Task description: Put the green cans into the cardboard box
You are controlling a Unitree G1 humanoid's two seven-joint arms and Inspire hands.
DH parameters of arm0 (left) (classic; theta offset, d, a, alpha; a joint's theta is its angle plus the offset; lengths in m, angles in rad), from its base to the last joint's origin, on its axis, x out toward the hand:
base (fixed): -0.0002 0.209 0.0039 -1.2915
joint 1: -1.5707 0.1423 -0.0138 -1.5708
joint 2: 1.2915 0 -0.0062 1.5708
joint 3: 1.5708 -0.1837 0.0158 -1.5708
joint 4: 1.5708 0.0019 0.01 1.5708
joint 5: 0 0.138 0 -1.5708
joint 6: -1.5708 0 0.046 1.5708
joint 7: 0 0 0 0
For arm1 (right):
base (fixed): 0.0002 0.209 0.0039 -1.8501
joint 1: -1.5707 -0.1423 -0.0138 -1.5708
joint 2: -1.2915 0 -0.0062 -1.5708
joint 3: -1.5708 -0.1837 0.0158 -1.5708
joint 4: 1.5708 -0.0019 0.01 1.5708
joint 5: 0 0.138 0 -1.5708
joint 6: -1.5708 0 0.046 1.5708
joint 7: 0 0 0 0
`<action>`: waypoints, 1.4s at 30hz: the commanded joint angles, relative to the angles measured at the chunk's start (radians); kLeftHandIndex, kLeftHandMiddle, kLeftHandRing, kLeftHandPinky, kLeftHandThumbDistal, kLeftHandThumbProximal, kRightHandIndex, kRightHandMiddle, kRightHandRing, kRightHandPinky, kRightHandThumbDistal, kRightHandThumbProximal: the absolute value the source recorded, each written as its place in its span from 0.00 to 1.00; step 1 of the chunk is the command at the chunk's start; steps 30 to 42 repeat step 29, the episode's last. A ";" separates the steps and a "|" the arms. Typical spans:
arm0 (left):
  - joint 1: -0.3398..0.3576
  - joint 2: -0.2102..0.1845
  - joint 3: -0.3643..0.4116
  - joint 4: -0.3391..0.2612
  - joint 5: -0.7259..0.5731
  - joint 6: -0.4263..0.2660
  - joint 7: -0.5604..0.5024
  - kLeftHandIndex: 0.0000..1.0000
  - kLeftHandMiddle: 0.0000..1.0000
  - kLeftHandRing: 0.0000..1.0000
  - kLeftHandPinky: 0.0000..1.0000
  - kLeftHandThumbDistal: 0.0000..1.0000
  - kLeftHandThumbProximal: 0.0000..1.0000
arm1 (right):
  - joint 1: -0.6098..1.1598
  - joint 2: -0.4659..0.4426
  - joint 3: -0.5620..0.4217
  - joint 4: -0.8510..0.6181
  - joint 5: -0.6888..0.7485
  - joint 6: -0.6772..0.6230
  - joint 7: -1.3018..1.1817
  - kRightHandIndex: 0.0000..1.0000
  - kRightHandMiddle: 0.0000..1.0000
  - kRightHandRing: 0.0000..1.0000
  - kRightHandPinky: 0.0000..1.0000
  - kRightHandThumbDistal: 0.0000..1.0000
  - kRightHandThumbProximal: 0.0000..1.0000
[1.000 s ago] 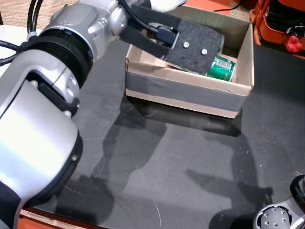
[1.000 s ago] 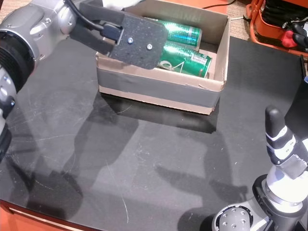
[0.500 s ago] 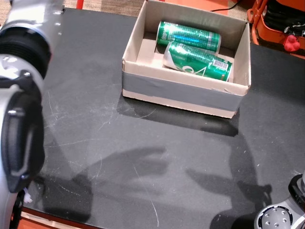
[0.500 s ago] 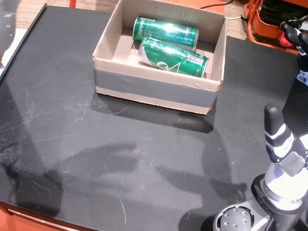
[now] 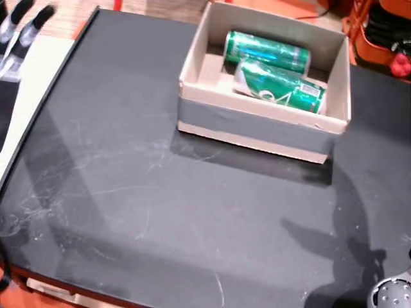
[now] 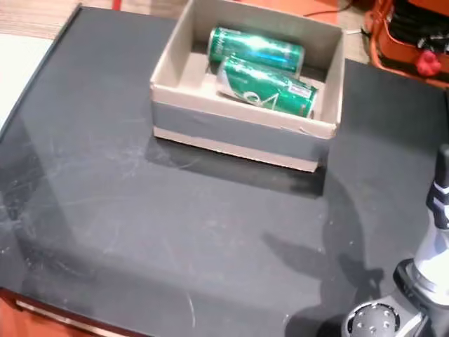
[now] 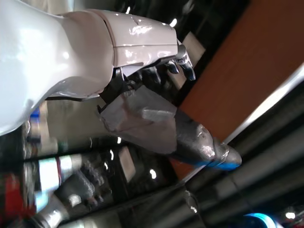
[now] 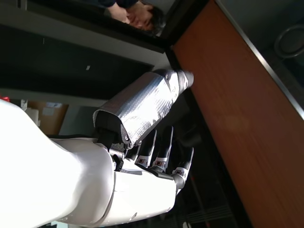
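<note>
Green cans [image 5: 273,70] lie inside cardboard box [image 5: 257,122]

A black desk [image 5: 160,192] is filling both head views, its matte top showing fine pale scratches and soft shadows lying across it. An orange-brown edge [image 6: 42,312] is running along its near side. Beyond the far end, a strip of light wooden floor [image 6: 42,10] is showing, and a pale surface [image 5: 38,77] is lying just beside the desk on the left. Orange equipment [image 6: 414,35] with a red knob is standing past the far right corner. In the right wrist view, a reddish-brown panel [image 8: 237,109] is slanting past dark shelving, with a person [image 8: 140,14] partly showing at the top.
</note>
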 commanded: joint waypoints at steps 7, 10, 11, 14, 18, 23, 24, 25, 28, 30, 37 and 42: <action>-0.032 -0.133 0.243 -0.055 -0.152 -0.444 0.373 0.92 0.89 0.98 1.00 0.35 1.00 | -0.012 -0.030 -0.071 0.019 0.013 0.086 0.020 0.72 0.61 0.61 0.79 1.00 0.78; -0.006 -0.154 0.250 -0.087 -0.193 -0.437 0.426 0.93 0.91 0.99 1.00 0.35 1.00 | -0.013 -0.033 -0.085 0.021 -0.002 0.099 0.020 0.72 0.61 0.61 0.79 1.00 0.79; 0.003 -0.162 0.251 -0.095 -0.199 -0.441 0.443 0.93 0.96 1.00 1.00 0.32 1.00 | -0.011 -0.035 -0.086 0.017 0.002 0.110 0.030 0.73 0.62 0.62 0.79 0.98 0.78; 0.032 -0.182 0.246 -0.113 -0.210 -0.436 0.466 0.91 0.95 1.00 1.00 0.30 1.00 | -0.009 -0.041 -0.098 0.016 0.013 0.137 0.054 0.72 0.61 0.62 0.78 1.00 0.78; 0.055 -0.213 0.224 -0.147 -0.233 -0.391 0.477 0.93 0.96 1.00 1.00 0.26 1.00 | -0.012 -0.043 -0.106 0.021 -0.012 0.131 0.048 0.72 0.60 0.60 0.78 1.00 0.80; 0.057 -0.227 0.206 -0.160 -0.232 -0.400 0.478 0.94 0.94 1.00 1.00 0.28 1.00 | -0.019 -0.044 -0.108 0.026 -0.030 0.135 0.042 0.72 0.60 0.60 0.78 1.00 0.79; 0.055 -0.237 0.205 -0.164 -0.248 -0.386 0.484 0.94 0.93 0.99 1.00 0.25 1.00 | -0.018 -0.045 -0.108 0.025 -0.030 0.141 0.042 0.73 0.60 0.60 0.78 1.00 0.79; 0.055 -0.248 0.205 -0.155 -0.253 -0.384 0.490 0.93 0.93 1.00 1.00 0.25 1.00 | -0.016 -0.045 -0.109 0.022 -0.032 0.147 0.037 0.73 0.61 0.61 0.79 1.00 0.78; 0.077 -0.267 0.179 -0.127 -0.239 -0.340 0.531 0.92 0.95 1.00 1.00 0.30 0.93 | -0.010 -0.044 -0.111 0.008 -0.025 0.172 0.025 0.73 0.61 0.61 0.78 1.00 0.74; 0.081 -0.266 0.173 -0.123 -0.240 -0.321 0.537 0.92 0.95 1.00 1.00 0.28 0.91 | -0.012 -0.045 -0.115 0.009 -0.021 0.175 0.028 0.73 0.61 0.62 0.79 1.00 0.76; 0.081 -0.266 0.173 -0.123 -0.240 -0.321 0.537 0.92 0.95 1.00 1.00 0.28 0.91 | -0.012 -0.045 -0.115 0.009 -0.021 0.175 0.028 0.73 0.61 0.62 0.79 1.00 0.76; 0.081 -0.266 0.173 -0.123 -0.240 -0.321 0.537 0.92 0.95 1.00 1.00 0.28 0.91 | -0.012 -0.045 -0.115 0.009 -0.021 0.175 0.028 0.73 0.61 0.62 0.79 1.00 0.76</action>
